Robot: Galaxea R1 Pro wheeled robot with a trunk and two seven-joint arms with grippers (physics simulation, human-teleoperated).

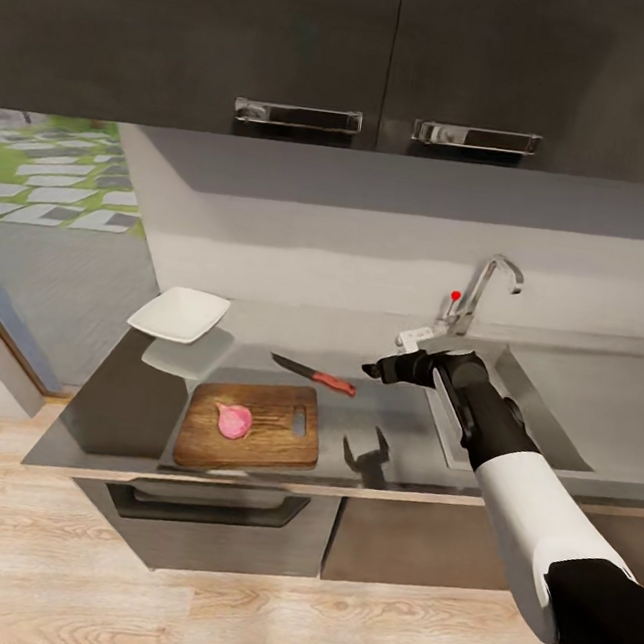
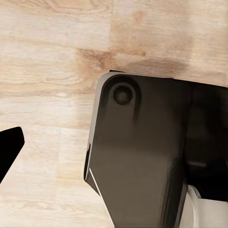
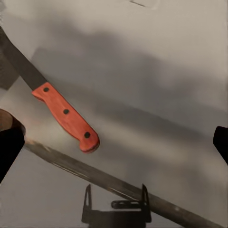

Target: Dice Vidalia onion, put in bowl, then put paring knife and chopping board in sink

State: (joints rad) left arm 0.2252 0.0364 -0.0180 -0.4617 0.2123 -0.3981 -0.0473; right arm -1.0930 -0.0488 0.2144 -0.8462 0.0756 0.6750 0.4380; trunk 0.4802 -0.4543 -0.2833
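From the head camera, the grey bench (image 1: 388, 441) runs under dark wall cupboards, with the sink (image 1: 564, 402) at its right end and the curved tap (image 1: 487, 287) with its red knob behind it. The brown chopping board (image 1: 250, 426) lies near the front edge of the bench, left of the middle. The pink onion (image 1: 234, 420) rests on the board, towards its left half, and looks whole. The knife (image 1: 314, 372) lies flat on the bench just behind the board's far right corner, blade pointing left, red handle to the right; it does not touch the board. The white bowl (image 1: 179, 314) sits at the back left of the bench, apart from the board. The right arm reaches in from the lower right, and its gripper (image 1: 376, 370) hangs above the bench just to the right of the knife handle, between knife and sink. Its jaws stand apart with nothing between them, and their reflection shows on the glossy steel below.

The left wrist camera looks down on pale wooden floor (image 2: 52, 61) and a dark part of the robot's own body (image 2: 142, 156). One dark fingertip (image 2: 9, 147) shows at the edge; whether the left jaws are open or closed cannot be told.

In the right wrist camera, the knife (image 3: 57, 107) lies on the grey bench (image 3: 156, 80) between the spread jaws, nearer one dark fingertip (image 3: 9, 147). The jaws are open and clear of the handle.
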